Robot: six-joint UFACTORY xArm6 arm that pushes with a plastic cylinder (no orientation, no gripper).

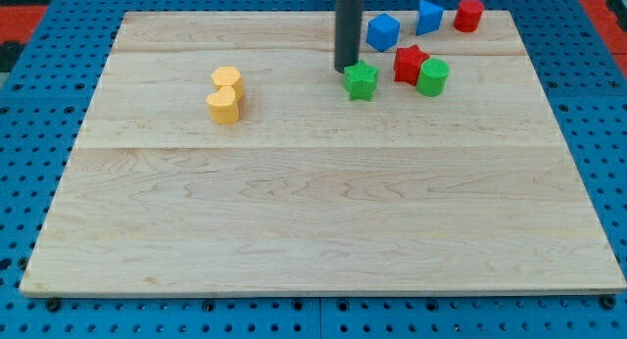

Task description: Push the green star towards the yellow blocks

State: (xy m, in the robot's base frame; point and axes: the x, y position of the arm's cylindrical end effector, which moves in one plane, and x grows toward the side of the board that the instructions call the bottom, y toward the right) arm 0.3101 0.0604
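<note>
The wooden board [323, 231] is what sits closest to the camera, with blue pegboard [607, 143] seen around its edges. Further up, 2 yellow blocks [225, 94] are found toward the view's left, touching each other, one at 12 o'clock of the other; their exact shapes can't really be made out. The green star [361, 80] is placed well apart from them, off at their 3 o'clock, and nothing is seen lying between.

My tip [346, 70] is set just beside the star at about its 10 o'clock, pretty much touching it. It's just a plain dark rod, so nothing is held or clamped. Its upper part is cut off by the view's top.

At the star's 3 o'clock a red star [409, 63] is found, with a green round-ish block [432, 75] pressed against it. Up at 1 o'clock, 2 blue blocks [383, 31] [428, 17] and a red block [468, 15] are lined up near the board's far edge.
</note>
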